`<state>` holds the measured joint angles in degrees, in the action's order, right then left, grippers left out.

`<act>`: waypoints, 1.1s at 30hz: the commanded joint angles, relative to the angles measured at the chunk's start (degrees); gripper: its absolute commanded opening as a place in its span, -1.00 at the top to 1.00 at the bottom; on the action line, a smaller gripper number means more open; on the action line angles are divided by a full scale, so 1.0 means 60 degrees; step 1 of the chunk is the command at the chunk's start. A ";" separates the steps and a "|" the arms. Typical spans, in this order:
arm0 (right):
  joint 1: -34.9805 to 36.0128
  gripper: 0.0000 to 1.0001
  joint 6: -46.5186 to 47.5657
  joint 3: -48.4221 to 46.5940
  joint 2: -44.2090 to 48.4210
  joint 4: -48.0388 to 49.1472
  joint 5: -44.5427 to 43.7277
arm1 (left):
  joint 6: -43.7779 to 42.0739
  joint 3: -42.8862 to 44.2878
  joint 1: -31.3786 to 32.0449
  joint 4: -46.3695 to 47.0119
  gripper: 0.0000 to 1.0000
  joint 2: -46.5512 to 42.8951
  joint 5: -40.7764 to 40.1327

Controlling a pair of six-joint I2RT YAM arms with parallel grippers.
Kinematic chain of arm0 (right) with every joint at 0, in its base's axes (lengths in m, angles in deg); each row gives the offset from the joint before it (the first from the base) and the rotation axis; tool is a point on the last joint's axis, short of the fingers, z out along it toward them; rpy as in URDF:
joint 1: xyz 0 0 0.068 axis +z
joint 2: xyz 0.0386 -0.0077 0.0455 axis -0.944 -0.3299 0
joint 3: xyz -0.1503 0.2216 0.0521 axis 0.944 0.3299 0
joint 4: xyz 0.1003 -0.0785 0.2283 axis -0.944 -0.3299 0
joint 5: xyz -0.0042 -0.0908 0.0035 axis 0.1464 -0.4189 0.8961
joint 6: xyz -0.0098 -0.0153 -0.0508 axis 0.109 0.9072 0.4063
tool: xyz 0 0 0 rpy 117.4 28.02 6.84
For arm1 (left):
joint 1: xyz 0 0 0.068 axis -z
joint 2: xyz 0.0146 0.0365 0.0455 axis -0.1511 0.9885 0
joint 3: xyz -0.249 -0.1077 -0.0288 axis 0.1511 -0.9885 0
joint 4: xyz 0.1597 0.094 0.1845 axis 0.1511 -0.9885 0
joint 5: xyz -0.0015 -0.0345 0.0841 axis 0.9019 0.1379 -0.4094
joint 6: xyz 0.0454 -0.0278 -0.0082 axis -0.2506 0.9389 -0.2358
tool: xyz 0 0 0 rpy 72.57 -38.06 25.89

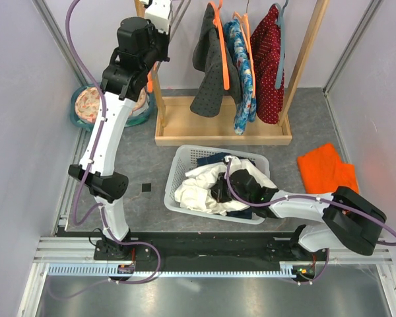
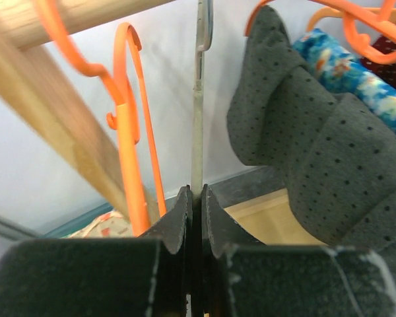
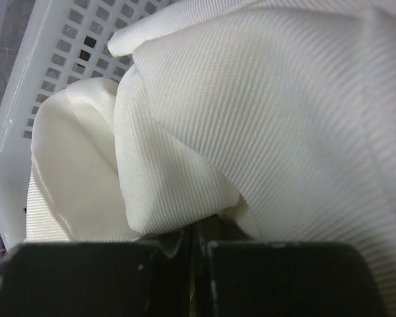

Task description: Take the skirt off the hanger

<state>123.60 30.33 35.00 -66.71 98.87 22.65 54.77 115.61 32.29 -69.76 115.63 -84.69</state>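
The white skirt (image 1: 199, 188) lies crumpled in the white plastic basket (image 1: 173, 173) and fills the right wrist view (image 3: 251, 112). My right gripper (image 1: 222, 189) is down in the basket, shut on a fold of the skirt (image 3: 193, 231). My left gripper (image 1: 157, 10) is up at the left end of the clothes rack, shut on the thin grey rod of a bare hanger (image 2: 197, 132). That hanger rises straight from the fingertips (image 2: 197, 195), and its hook is near the top of the view. No cloth hangs on it.
A wooden rack (image 1: 221, 129) holds a grey dotted garment (image 1: 208, 66), a blue floral one (image 1: 241, 66) and a red dotted one (image 1: 267, 66). Empty orange hangers (image 2: 129, 132) hang beside my left gripper. An orange cloth (image 1: 327, 168) lies at the right. A teal tub (image 1: 86, 109) sits at the left.
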 commanded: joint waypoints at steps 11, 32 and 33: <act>-0.0006 1.00 0.0117 0.0319 0.1240 -0.0876 0.0016 | -0.0142 -0.0353 -0.0007 0.0452 0.96 -0.0018 -0.0614; -0.0006 1.00 0.0014 0.0245 0.2133 -0.1404 -0.0160 | 0.0677 0.0948 -0.0885 0.0688 0.97 0.0684 0.0977; -0.0006 1.00 0.0014 0.0288 0.2163 -0.1404 -0.0189 | 0.0751 0.0991 -0.0929 0.0629 0.97 0.0757 0.1185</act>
<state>123.60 30.23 37.06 -55.79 90.98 22.63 55.65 119.04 28.20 -66.74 118.10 -84.48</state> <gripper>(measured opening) 0.007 0.056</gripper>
